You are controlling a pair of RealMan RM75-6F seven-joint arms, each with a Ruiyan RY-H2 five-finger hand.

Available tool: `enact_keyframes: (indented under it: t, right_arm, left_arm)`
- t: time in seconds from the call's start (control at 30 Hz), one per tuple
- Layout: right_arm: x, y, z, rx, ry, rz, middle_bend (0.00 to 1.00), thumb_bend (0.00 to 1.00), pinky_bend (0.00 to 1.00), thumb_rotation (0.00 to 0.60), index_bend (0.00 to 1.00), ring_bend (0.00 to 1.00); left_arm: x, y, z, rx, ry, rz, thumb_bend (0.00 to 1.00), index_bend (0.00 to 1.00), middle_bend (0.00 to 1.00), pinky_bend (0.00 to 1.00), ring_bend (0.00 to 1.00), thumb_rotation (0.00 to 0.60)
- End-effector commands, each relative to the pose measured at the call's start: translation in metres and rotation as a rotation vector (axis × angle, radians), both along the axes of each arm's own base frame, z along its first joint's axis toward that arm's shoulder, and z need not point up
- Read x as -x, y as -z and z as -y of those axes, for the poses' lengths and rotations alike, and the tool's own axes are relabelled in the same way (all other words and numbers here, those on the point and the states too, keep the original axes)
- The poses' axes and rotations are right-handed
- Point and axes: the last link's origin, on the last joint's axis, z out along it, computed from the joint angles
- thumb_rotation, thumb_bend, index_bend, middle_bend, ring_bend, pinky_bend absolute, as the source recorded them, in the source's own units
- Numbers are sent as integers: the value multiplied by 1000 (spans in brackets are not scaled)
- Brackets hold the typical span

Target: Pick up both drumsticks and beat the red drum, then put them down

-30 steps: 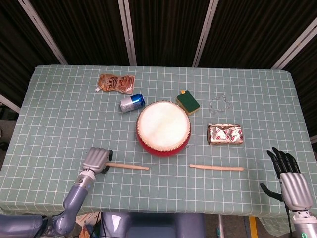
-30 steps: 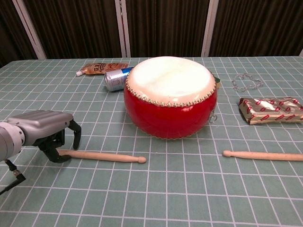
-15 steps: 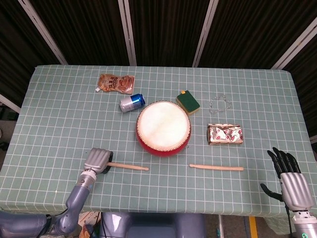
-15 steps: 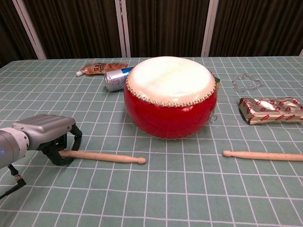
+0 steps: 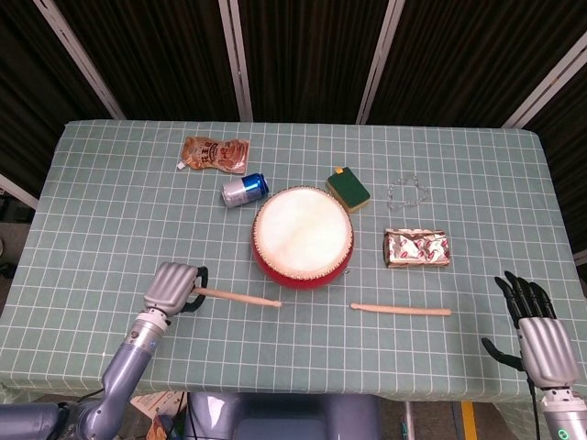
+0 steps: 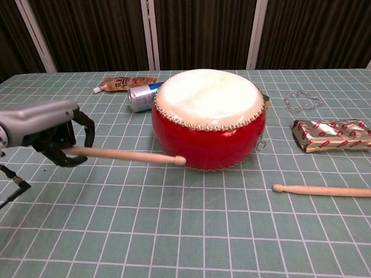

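Note:
The red drum [image 5: 303, 238] [image 6: 208, 119] with a pale skin sits mid-table. My left hand [image 5: 173, 287] [image 6: 51, 131] grips the butt of one wooden drumstick [image 5: 237, 297] [image 6: 124, 154], which hangs level above the cloth with its tip near the drum's front left side. The other drumstick [image 5: 401, 310] [image 6: 322, 190] lies flat on the cloth to the drum's front right. My right hand [image 5: 535, 330] hovers off the table's front right corner, fingers spread, holding nothing; the chest view does not show it.
Behind the drum lie a blue can [image 5: 244, 190] [image 6: 139, 95], a brown sauce pouch [image 5: 214, 153] [image 6: 122, 83] and a green sponge [image 5: 348, 189]. A foil snack packet [image 5: 416, 248] [image 6: 330, 134] and a clear chain [image 5: 407, 191] [image 6: 302, 101] sit to the right. Checked cloth [image 5: 110, 229] covers the table.
My left hand closed on the drumstick's butt and lifted it off the cloth, carrying it up and slightly toward the drum. The right hand and the other drumstick stayed put.

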Motion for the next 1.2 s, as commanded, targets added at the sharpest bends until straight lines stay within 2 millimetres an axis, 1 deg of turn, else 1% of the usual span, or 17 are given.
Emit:
enact_keyframes:
  t: [0.03,0.07,0.1,0.17,0.2,0.27,0.33,0.43,0.53,0.77,0.87,1.03,1.2]
  right_arm:
    - [-3,1,4,-1,-5,-5,339,253,515,600,72,448]
    - [-4,2,7,-4,-6,-8,460,253,629,600,129,586]
    - [-5,4,9,-11,-6,-10,559,253,702,600,185,692]
    - [-8,9,14,-33,1,-16,686,253,780,600,272,814]
    - [-9,13,18,-50,9,-27,745,253,816,600,311,867]
    - [-12,21,26,-76,20,-50,824,253,867,600,355,938]
    - [-15,28,33,-97,28,-73,898,253,912,600,395,989]
    - [-23,42,43,-129,38,-107,957,253,955,600,440,1000]
    - [-29,56,48,-156,39,-132,989,253,973,600,467,1000]
    - [-45,89,58,-192,20,-174,1000,252,976,600,494,1000]
    - [-48,96,63,-196,22,-181,1000,252,976,600,495,1000]
    - [-47,105,71,-193,34,-200,1000,252,976,600,495,1000]
    - [-38,112,77,-199,58,-233,1000,252,976,600,494,1000]
  left_arm:
    - [-6,-40,2,-65,34,70,507,772,1000,1000,1000,600]
    - [-6,-47,2,-74,39,78,507,772,1000,1000,1000,600]
    - [-6,-54,2,-83,42,86,507,772,1000,1000,1000,600]
    - [-6,-68,2,-101,46,98,508,772,1000,1000,1000,600]
    - [-6,-75,1,-110,48,105,508,773,1000,1000,1000,600]
    - [-5,-87,0,-120,48,117,512,774,1000,1000,1000,600]
    - [-5,-94,-1,-128,46,124,514,775,1000,1000,1000,600]
    - [-4,-102,-3,-131,45,130,515,776,1000,1000,1000,600]
    - [-2,-107,-5,-133,43,133,515,777,1000,1000,1000,600]
    - [3,-110,-5,-124,37,129,515,777,1000,1000,1000,600]
    - [5,-111,-5,-124,35,126,515,777,1000,1000,1000,600]
    - [9,-114,-4,-127,34,124,515,777,1000,1000,1000,600]
    - [13,-117,-5,-134,28,121,515,776,1000,1000,1000,600]
